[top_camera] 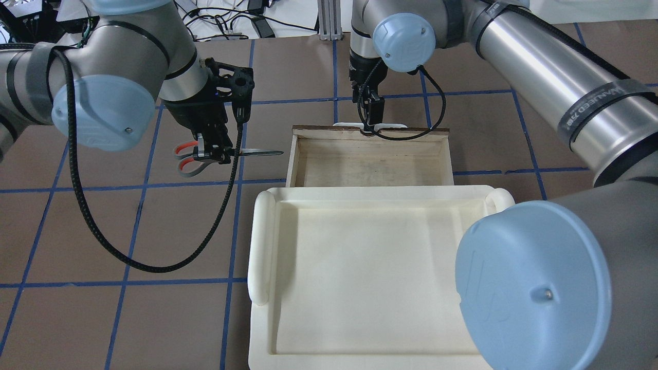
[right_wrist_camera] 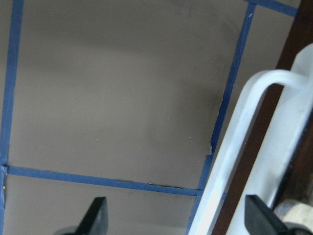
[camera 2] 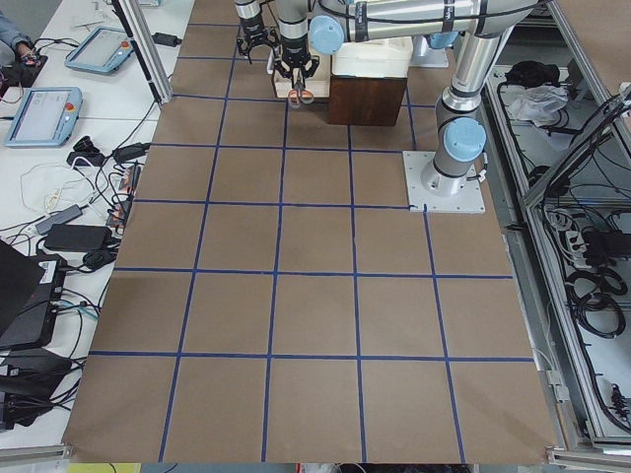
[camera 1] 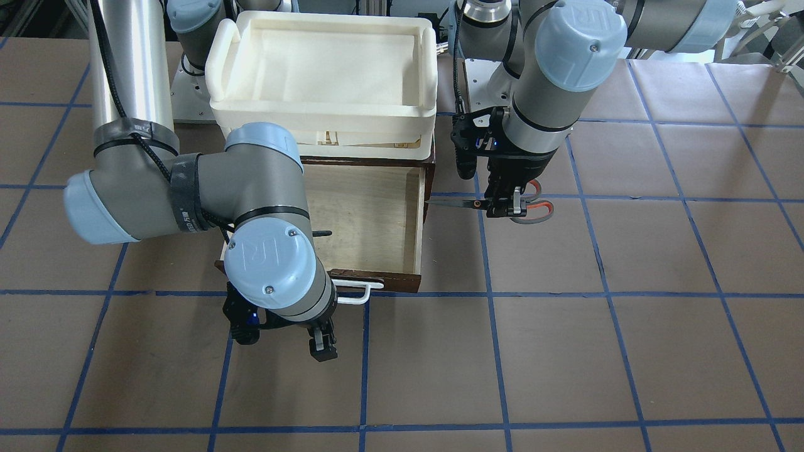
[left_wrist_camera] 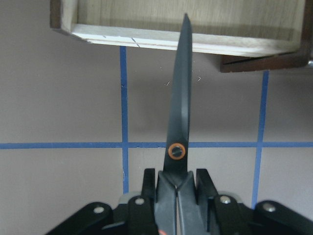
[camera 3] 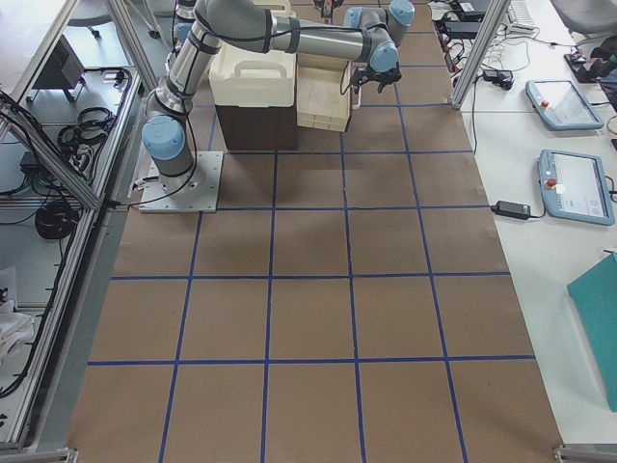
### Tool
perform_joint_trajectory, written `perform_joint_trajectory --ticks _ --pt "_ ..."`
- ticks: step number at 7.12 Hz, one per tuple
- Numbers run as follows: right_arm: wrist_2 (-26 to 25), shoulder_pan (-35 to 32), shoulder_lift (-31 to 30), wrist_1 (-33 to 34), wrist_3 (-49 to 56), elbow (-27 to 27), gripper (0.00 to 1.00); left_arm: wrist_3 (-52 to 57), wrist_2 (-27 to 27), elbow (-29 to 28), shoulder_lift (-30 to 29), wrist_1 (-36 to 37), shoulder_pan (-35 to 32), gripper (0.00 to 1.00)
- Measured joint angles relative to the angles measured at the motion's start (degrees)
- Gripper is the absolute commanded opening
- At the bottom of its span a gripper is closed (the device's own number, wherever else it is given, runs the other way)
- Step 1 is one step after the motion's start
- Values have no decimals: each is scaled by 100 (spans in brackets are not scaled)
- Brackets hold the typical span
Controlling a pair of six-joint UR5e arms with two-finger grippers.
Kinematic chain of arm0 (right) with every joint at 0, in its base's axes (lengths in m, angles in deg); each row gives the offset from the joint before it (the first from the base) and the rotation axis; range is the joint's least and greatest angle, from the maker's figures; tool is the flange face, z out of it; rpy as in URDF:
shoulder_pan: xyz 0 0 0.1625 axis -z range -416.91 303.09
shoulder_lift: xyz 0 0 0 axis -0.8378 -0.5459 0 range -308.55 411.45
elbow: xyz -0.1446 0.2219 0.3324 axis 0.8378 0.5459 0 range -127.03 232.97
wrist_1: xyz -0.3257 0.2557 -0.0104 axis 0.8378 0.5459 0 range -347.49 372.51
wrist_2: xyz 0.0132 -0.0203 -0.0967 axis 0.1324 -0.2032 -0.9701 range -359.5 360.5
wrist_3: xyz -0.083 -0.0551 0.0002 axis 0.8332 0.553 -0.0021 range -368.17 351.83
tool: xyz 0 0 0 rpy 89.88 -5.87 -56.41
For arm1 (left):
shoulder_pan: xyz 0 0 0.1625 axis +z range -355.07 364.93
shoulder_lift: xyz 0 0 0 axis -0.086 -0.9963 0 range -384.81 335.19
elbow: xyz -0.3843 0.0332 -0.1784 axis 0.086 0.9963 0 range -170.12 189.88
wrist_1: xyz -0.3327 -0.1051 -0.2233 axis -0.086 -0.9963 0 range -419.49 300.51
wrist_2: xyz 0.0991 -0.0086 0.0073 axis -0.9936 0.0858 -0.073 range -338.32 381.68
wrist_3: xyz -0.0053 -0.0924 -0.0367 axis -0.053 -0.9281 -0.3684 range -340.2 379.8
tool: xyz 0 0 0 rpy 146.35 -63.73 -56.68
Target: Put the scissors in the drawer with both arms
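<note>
One risk: scissors (camera 1: 453,202) clamped in your left end effector (camera 1: 505,207) beside the drawer (camera 1: 419,220) could snag its wall; right end effector (right_wrist_camera: 178,223) gapes.

The drawer (top_camera: 370,162) is open on top. Its side wall stands between my left claw (top_camera: 213,153) and the inside.

Desk (camera 1: 628,314): brown surface, gridded with blue tape lines (camera 1: 490,364). Resting directly on it: a dark brown cabinet (camera 2: 370,99), top centre of the left side view, its drawer (camera 1: 370,213) open; a grey base plate (camera 2: 414,194), right of centre.
</note>
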Motion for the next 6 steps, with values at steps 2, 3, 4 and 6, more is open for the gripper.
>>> perform_joint_trajectory --ticks 2,3,4,6 --pt "-85 30 -375 -321 218 -15 100 -82 5 0 -8 1 -39 0" --pt "-276 55 -603 -400 693 -45 100 -121 15 0 -9 1 -57 0" --pt "-463 99 -851 -440 1326 -93 100 -222 22 -5 -12 3 -118 0" --pt "-712 366 -1380 -513 2734 -303 100 -536 5 -136 -72 5 -389 0"
